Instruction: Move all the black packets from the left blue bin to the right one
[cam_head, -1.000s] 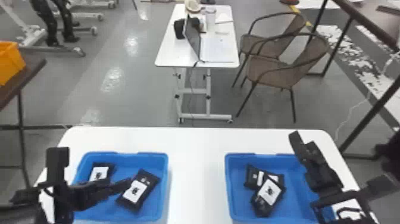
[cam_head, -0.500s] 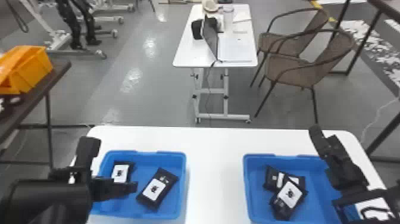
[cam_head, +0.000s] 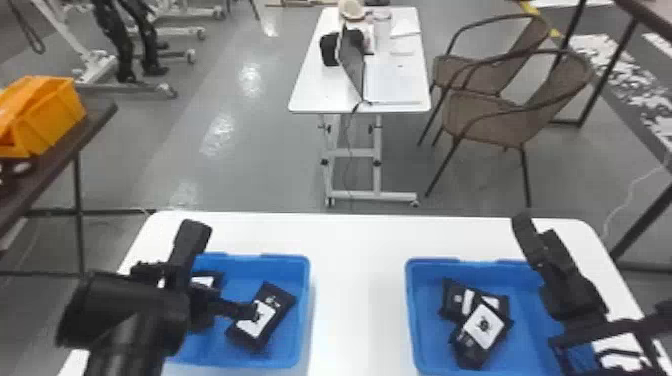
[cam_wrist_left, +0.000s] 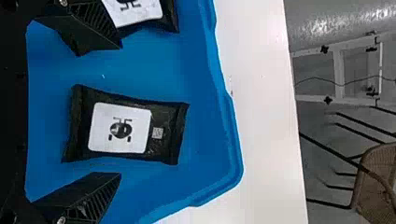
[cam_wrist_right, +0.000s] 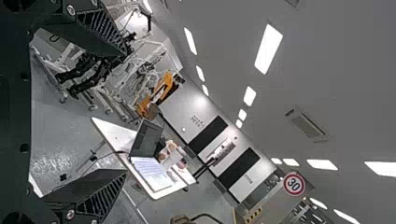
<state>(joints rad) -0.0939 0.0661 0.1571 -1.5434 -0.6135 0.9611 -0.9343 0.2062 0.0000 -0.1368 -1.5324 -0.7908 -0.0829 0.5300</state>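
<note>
In the head view my left gripper (cam_head: 224, 274) is over the left blue bin (cam_head: 304, 305), partly covering two black packets, a left one (cam_head: 204, 281) and a right one (cam_head: 274, 306). The left wrist view has the left gripper (cam_wrist_left: 120, 111) open, a packet (cam_wrist_left: 161, 133) lying flat between its spread fingers and another packet (cam_wrist_left: 169, 16) by one finger. Two overlapping packets (cam_head: 452, 300) (cam_head: 484, 327) rest in the right blue bin (cam_head: 411, 310). Parked over that bin's right side is my right gripper (cam_head: 570, 285); its wrist view shows the gripper (cam_wrist_right: 125, 112) open and unloaded, facing the room.
Both bins stand on a white table (cam_head: 357, 280), with a bare strip between them. Behind are a smaller table with a laptop (cam_head: 352, 65) and brown chairs (cam_head: 505, 112). An orange crate (cam_head: 47, 115) sits on a dark table at the left.
The head view has turned left, shifting the scene rightward. Since half a second ago, my left gripper has moved right, over the right-hand packet of the left bin. No packet has visibly moved.
</note>
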